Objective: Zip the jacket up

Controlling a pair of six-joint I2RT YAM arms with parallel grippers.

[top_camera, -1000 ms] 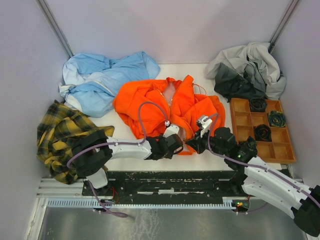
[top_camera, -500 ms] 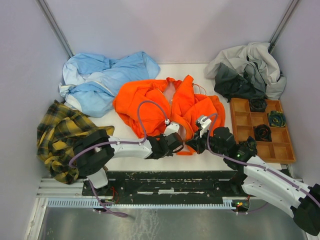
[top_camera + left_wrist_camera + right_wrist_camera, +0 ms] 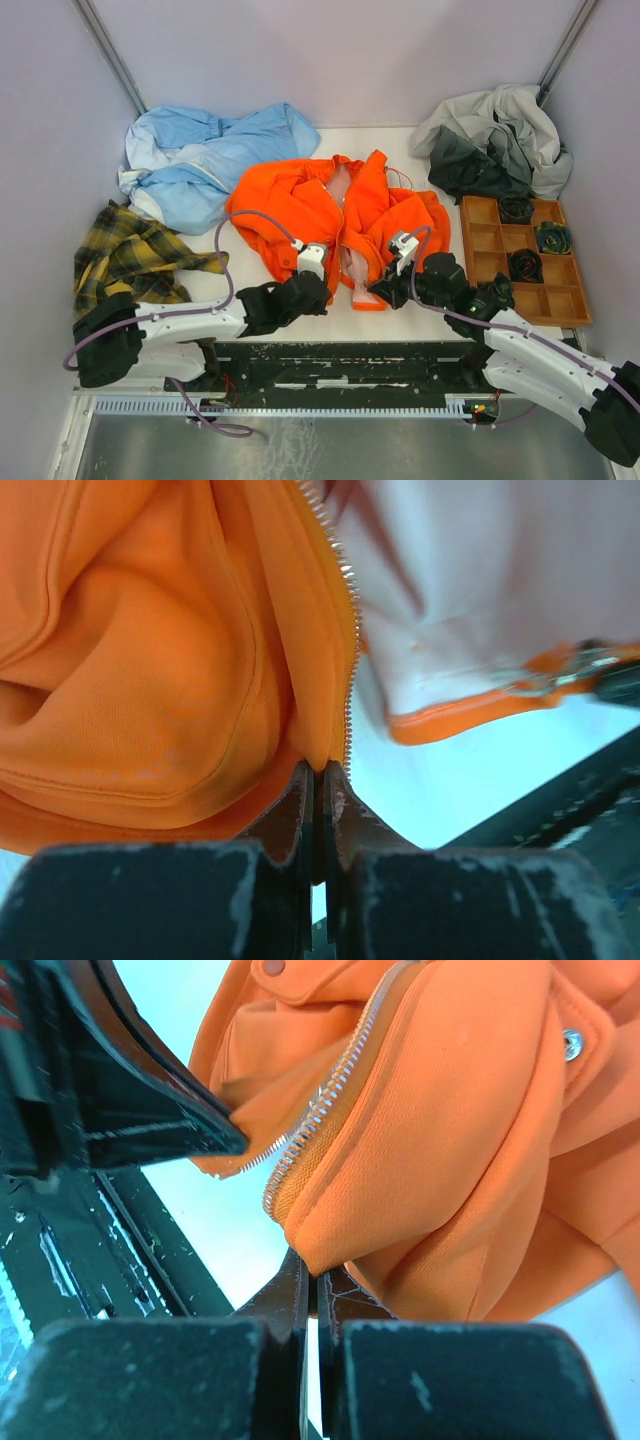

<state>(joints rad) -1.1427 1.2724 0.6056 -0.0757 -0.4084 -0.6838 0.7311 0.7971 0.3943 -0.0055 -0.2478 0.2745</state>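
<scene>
The orange jacket point(image 3: 300, 205) lies unzipped in the middle of the table, with its pale pink lining point(image 3: 480, 600) showing between the two fronts. My left gripper point(image 3: 322, 287) is shut on the bottom hem of the jacket's left front point(image 3: 322, 770), right beside the zipper teeth point(image 3: 347, 630). My right gripper point(image 3: 378, 290) is shut on the bottom corner of the jacket's right front point(image 3: 315, 1275), just below that side's zipper teeth point(image 3: 320, 1120). The two grippers sit a short way apart at the jacket's near edge. I cannot pick out the zipper slider.
A light blue garment point(image 3: 200, 160) lies at the back left and a yellow plaid shirt point(image 3: 130, 255) at the left edge. A grey and dark clothing heap point(image 3: 495, 140) sits at the back right. A wooden compartment tray point(image 3: 575, 300) holds dark rolled items at the right.
My left gripper has closed on the left front's hem and lifted it, and more pale lining shows. The left arm swung leftward. The right gripper kept its hold.
</scene>
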